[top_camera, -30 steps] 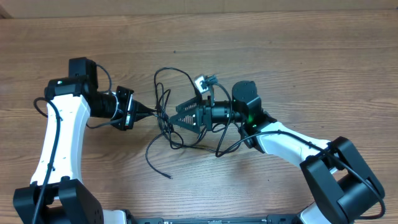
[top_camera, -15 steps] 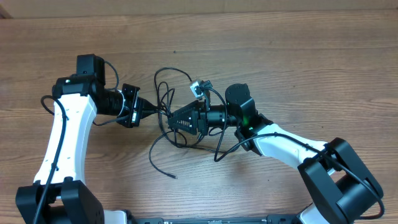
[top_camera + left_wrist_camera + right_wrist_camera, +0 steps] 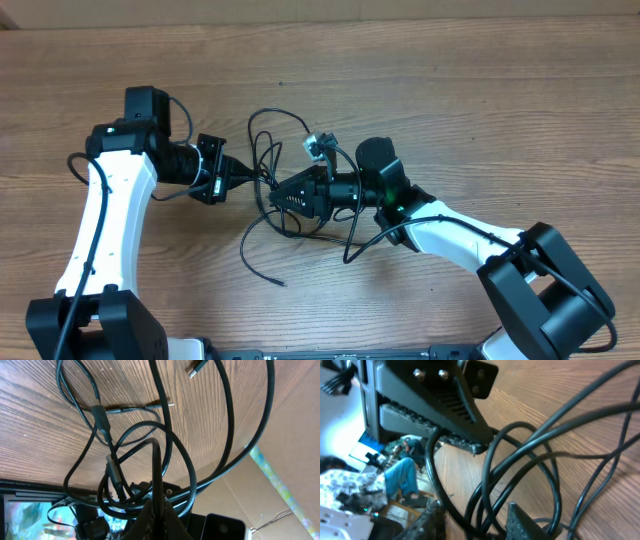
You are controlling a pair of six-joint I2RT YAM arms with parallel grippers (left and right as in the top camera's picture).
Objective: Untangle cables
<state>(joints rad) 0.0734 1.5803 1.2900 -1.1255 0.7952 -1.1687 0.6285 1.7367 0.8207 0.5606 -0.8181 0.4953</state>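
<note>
The cables (image 3: 268, 165) lie as a tangle of thin black loops at the table's middle, with one loose end (image 3: 280, 284) trailing toward the front. My left gripper (image 3: 243, 180) reaches in from the left and is shut on one strand; the left wrist view shows that strand (image 3: 156, 467) rising from the pinched left gripper (image 3: 156, 502). My right gripper (image 3: 272, 198) pushes in from the right. In its wrist view the right gripper (image 3: 477, 519) is open, its fingers (image 3: 522, 522) apart, with several cable loops (image 3: 520, 460) running between them, none pinched. The left gripper (image 3: 435, 410) hangs just above.
A small grey-and-black camera (image 3: 320, 143) sits on the right gripper. The wooden table (image 3: 500, 120) stretches out on all sides, with a cardboard wall (image 3: 400, 10) along the far edge. The right arm's own thicker cable (image 3: 470, 225) runs along its white link.
The right gripper has moved down a little in the tangle and its jaws have narrowed around the loops. The left arm shifted up and right early on, then held still, gripping its strand.
</note>
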